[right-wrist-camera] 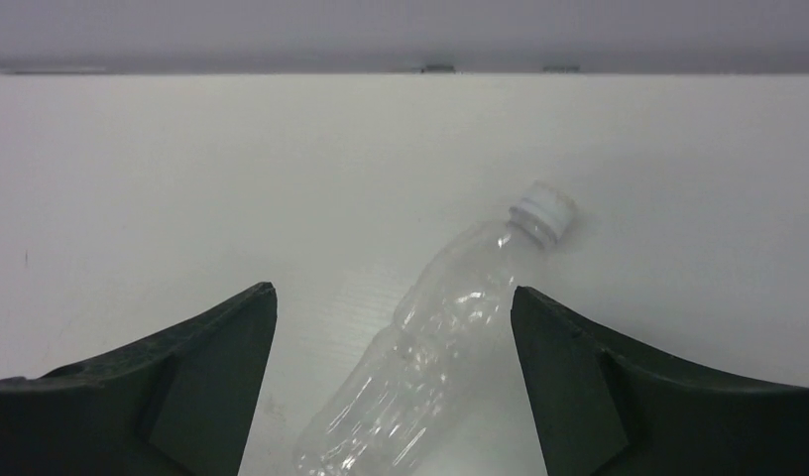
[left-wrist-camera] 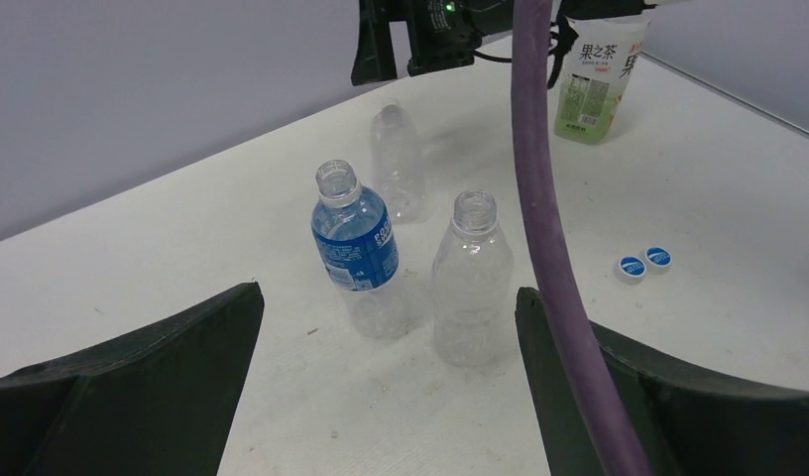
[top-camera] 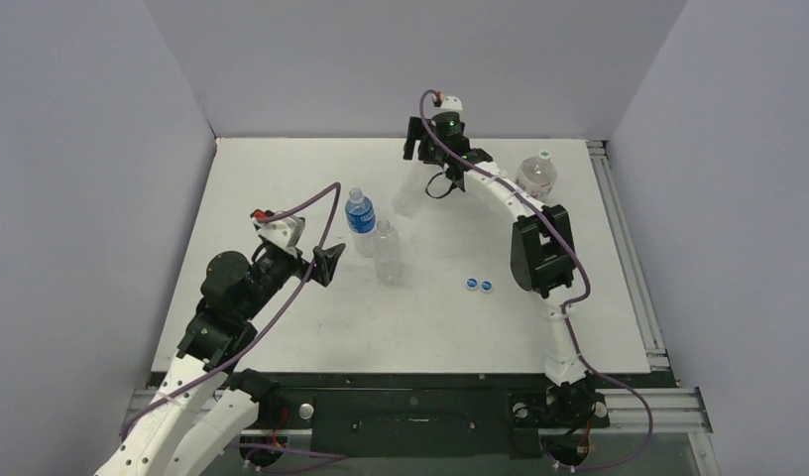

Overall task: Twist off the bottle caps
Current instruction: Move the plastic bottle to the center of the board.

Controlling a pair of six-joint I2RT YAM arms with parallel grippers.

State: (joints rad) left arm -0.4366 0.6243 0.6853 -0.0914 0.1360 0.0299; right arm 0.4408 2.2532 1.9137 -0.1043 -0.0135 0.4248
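Observation:
The blue-labelled bottle and a plain bottle stand upright mid-table, both with open necks. Two blue caps lie to their right. My left gripper is open and empty, just short of these two bottles. A second plain bottle, with a pale cap, runs diagonally between my right gripper's open fingers without touching them. The wide orange-and-green labelled bottle stands at the back right with a pale cap.
Grey walls enclose the table on the left, back and right. A metal rail runs along the right edge. My left arm's purple cable crosses the left wrist view. The right arm's elbow hangs right of the loose caps.

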